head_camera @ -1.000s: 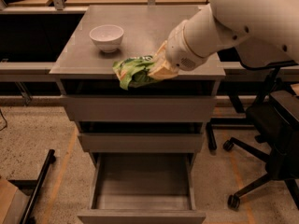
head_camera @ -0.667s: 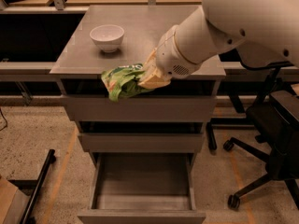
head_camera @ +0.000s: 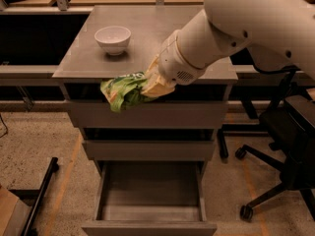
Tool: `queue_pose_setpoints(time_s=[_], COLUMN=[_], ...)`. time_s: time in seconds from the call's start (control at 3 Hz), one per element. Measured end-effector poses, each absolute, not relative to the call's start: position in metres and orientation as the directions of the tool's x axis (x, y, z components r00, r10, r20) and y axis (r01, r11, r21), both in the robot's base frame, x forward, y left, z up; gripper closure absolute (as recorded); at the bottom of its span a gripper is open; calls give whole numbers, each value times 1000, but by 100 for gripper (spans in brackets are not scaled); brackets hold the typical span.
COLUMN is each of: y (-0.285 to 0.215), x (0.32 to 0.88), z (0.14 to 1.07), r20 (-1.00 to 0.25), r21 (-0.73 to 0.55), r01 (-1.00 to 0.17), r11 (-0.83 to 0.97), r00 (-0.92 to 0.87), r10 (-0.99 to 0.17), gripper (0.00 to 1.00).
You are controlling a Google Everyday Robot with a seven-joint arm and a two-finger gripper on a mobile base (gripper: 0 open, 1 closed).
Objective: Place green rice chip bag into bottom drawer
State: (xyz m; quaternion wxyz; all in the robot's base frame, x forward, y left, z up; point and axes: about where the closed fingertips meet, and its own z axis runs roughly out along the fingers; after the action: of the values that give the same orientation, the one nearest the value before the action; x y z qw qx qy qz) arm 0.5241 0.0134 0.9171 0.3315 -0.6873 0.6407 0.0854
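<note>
The green rice chip bag [head_camera: 124, 89] is a crinkly bright-green pouch held in the air in front of the cabinet's top edge, over the top drawer front. My gripper [head_camera: 151, 85] is shut on its right end, with the white arm reaching in from the upper right. The bottom drawer [head_camera: 149, 213] is pulled open low in the view, a grey tray with low side walls and nothing in it. The bag hangs well above it and a little to the left of its middle.
A white bowl [head_camera: 112, 39] stands on the grey cabinet top [head_camera: 147, 33] at the back left. Two other grey drawers [head_camera: 147, 149] sit above the open one. A black office chair [head_camera: 285, 146] stands to the right. A black bar [head_camera: 42, 193] lies on the floor at the left.
My gripper has carried the bag forward off the cabinet top and lower, to the left, so it now hangs in front of the top drawer.
</note>
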Motion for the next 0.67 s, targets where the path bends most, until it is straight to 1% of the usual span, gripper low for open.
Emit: queue_pose_setpoints(time_s=[0.33,0.67], y=[34,54], x=[498,469], z=[902,879], r20=[-558,-584], r21=[-296,-217], r01=[-955,-972], r11=[-36,-91], r00=[203,204], r10=[-805,-786], gripper=[100,100])
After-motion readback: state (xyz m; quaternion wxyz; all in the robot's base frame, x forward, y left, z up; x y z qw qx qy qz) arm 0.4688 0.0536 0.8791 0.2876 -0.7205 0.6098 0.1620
